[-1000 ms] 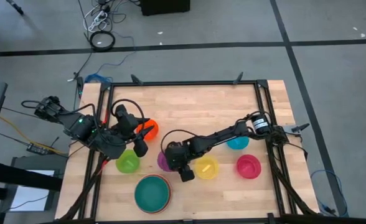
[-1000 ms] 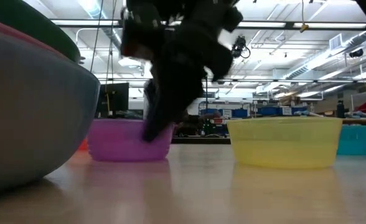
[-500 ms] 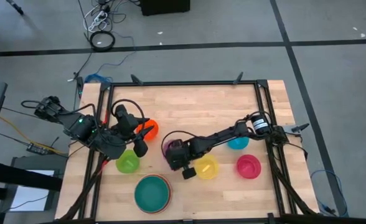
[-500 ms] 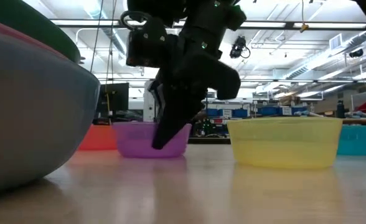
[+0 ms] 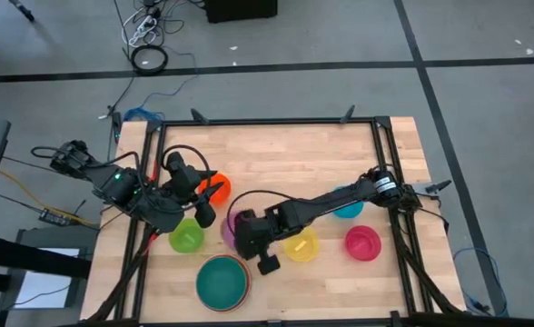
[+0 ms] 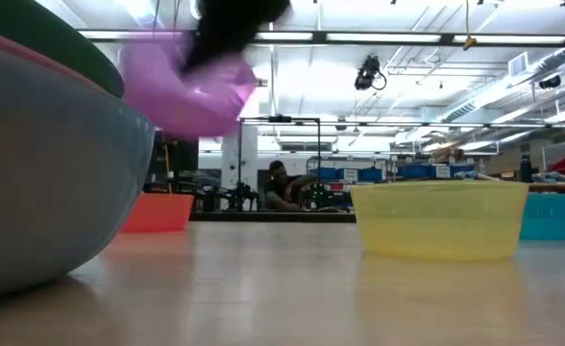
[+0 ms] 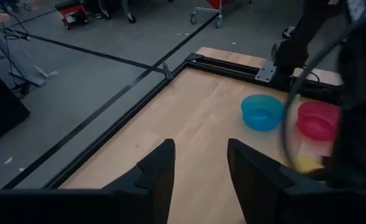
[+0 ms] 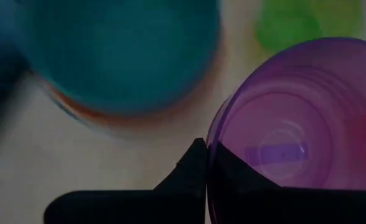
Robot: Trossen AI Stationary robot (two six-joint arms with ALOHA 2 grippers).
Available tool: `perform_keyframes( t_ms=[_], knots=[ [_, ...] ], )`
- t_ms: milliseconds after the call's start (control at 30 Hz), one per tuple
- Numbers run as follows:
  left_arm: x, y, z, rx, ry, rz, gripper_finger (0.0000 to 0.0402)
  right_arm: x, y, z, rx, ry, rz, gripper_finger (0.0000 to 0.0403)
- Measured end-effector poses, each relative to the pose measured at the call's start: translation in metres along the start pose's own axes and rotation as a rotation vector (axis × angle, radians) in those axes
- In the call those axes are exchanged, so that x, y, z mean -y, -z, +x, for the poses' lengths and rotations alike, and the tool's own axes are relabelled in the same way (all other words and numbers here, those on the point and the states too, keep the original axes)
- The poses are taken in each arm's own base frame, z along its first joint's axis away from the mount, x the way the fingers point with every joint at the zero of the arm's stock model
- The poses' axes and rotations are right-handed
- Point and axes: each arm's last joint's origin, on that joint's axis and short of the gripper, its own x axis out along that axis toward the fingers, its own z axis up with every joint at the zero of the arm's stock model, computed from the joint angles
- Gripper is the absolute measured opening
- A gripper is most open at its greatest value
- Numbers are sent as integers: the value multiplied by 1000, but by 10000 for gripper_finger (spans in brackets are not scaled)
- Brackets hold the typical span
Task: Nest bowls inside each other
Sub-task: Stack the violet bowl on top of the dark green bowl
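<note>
My right gripper (image 8: 206,163) is shut on a purple bowl (image 8: 282,137), which hangs in the air, high in the low view (image 6: 191,86) and partly under the arm in the high view (image 5: 228,227). Below it a stack of bowls with a teal one on top (image 5: 222,282) rests on the table near the front edge. A green bowl (image 5: 186,237), a yellow one (image 5: 301,245), a magenta-red one (image 5: 362,243), a cyan one (image 5: 347,209) and an orange one (image 5: 218,189) stand upright on their bases. My left gripper (image 7: 198,168) waits open beside the orange bowl. My right gripper pinches the purple bowl's rim (image 8: 215,127), one finger inside the bowl and one outside. The fingers come slanting down from the table's right. The bowl is lifted clear of the table and tilted, its opening toward the wrist camera.
The table's black frame (image 5: 267,121) runs round the wooden top. Open wood lies along the far half (image 5: 285,154). In the low view the stack's large outer bowl (image 6: 42,173) fills the left side; a person sits in the room beyond.
My right gripper has shut on the purple bowl's rim and risen with it, drifting toward the table's left and near edge, toward the teal stack. The bowl, earlier standing on the table, now hangs tilted and clear of it.
</note>
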Motion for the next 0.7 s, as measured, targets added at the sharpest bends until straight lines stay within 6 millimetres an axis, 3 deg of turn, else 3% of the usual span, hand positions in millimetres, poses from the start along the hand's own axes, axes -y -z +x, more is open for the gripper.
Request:
perform_keyframes(
  t_ms=[400, 700],
  knots=[
    [0, 0, 0, 5, -5, -3, 157, -46, -27, -4, 236, -167, -52, 0],
    [0, -1, 0, 17, -18, -6, 157, -50, -32, -5, 292, -202, -62, 0]
  ],
)
